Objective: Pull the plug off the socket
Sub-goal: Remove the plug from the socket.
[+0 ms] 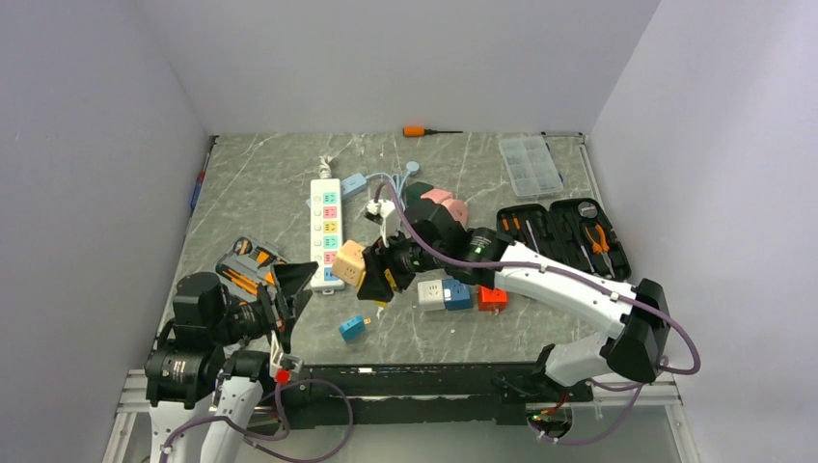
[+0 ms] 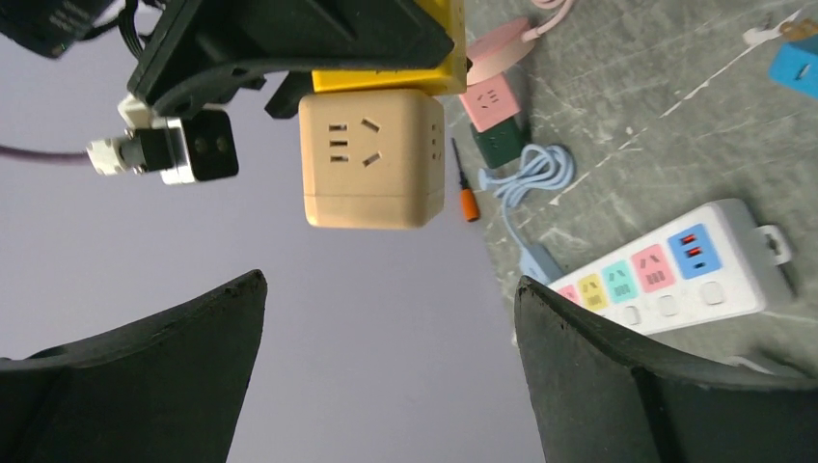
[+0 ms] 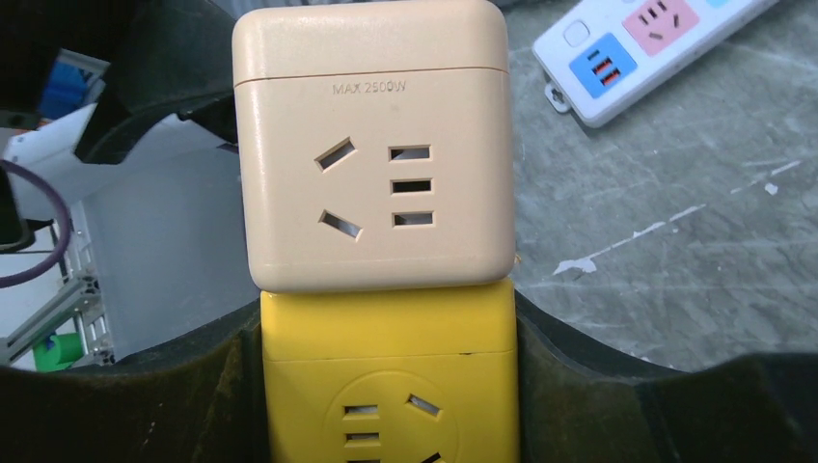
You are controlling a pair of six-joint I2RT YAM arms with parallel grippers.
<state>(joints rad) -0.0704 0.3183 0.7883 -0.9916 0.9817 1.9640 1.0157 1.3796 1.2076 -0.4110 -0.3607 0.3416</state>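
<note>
While the long white plastic power strip, with its row of pink, yellow, green and blue outlets, lies flat on the grey marbled table, the right gripper hangs beside the strip's near end. Its fingers are clamped on the two sides of a yellow plastic cube adapter. A beige plastic cube adapter sits flush against the yellow cube's outer face. The seam between the two cubes hides any prongs, so how they are joined cannot be made out.

From above, the black gripper covers nearly all of the yellow cube. That view does not show whether the beige cube touches the power strip's edge. In the left wrist view the beige cube stands against the pale wall, apart from the strip. The right wrist view cuts off the yellow cube's lower part and shows only the strip's end, with one blue and one pink outlet.

The left gripper is spread wide, nothing between its fingers, and faces the beige cube from nearby. One finger hides part of the power strip in its own view. Beyond lie an orange-handled screwdriver, a coiled light-blue cord and a pink cube. The white cord at the strip's far end is too small to trace.
</note>
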